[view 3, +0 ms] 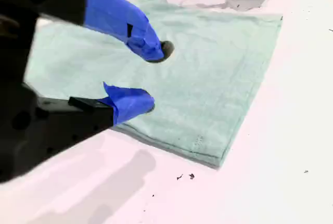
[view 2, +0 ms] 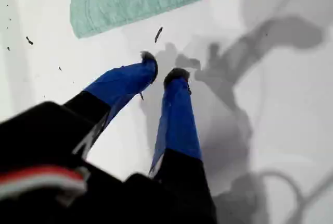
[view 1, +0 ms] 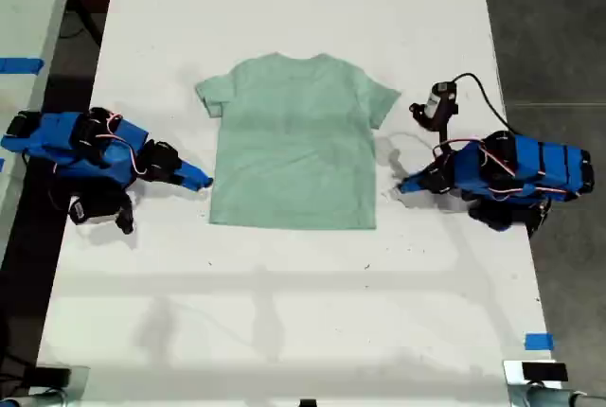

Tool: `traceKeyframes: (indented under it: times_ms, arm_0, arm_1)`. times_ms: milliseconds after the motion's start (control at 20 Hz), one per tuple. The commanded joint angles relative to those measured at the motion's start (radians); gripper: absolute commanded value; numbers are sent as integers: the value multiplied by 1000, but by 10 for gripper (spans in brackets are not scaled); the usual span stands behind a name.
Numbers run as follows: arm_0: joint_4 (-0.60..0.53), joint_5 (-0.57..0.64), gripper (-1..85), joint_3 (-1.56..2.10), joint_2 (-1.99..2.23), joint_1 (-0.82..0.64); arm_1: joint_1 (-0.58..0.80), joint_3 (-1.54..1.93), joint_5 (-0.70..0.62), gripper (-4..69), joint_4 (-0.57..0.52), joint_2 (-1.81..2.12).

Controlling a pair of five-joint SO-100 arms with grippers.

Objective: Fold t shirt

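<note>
Mint shirt (view 1: 294, 142) lies flat on the table (view 1: 284, 312), so my second gripper (view 3: 157, 77), partly open over one side edge, and my first gripper (view 2: 164, 67) (barely parted, empty, just off the hem corner) should pinch low, together.

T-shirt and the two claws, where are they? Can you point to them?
t-shirt (view 1: 294, 151): exterior view, the middle of its front.
my first claw (view 2: 163, 66): first wrist view, the gap between its two tips.
my second claw (view 3: 158, 77): second wrist view, the gap between its two tips, over the cloth.
</note>
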Motion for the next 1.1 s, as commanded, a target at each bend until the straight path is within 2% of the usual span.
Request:
traceKeyframes:
  times_ms: [0, 300, 400, 500, 550, 600, 650, 700, 750, 800, 850, 900, 950, 1000, 1050]
  arm_0:
    - [0, 8, 120, 17, 5, 12]
    - [0, 8, 120, 17, 5, -5]
    - [-12, -2, 120, 14, 9, -57]
    - [-98, -5, 123, 12, 9, -29]
    - [-103, -5, 124, 12, 9, 18]
    - [-98, -11, 100, 12, 9, 28]
    - [-75, -3, 55, 12, 9, -14]
    - [-44, -2, 15, 12, 9, -48]
    - [-20, 31, -1, 12, 9, -71]
    - [-5, 81, -1, 14, 9, -92]
    - [-8, 114, -1, 14, 9, -97]
    - [-8, 114, -1, 14, 9, -104]
    - [-14, 107, -1, 12, 9, -107]
    - [-2, 49, 13, 14, 9, -112]
    - [0, -6, 12, 14, 9, -107]
  arm_1:
    - [6, 54, -12, 64, -29, 9]
    - [28, 54, -12, 62, -29, 9]
    - [152, 54, -12, 59, -29, 9]
    - [278, 54, 21, 59, -29, 9]
    - [330, 54, 239, 62, -29, 9]
    - [359, 54, 380, 62, -29, 9]
    - [383, 54, 373, 64, -29, 9]
    - [399, 54, 265, 65, -29, 9]
    - [403, 54, 100, 62, -29, 9]
    - [425, 54, 101, 59, -31, 9]
    - [449, 54, 156, 56, -31, 9]
    - [469, 54, 301, 56, -31, 9]
    - [474, 54, 469, 60, -29, 9]
    - [440, 54, 675, 66, -29, 9]
    - [364, 54, 896, 79, -35, 11]
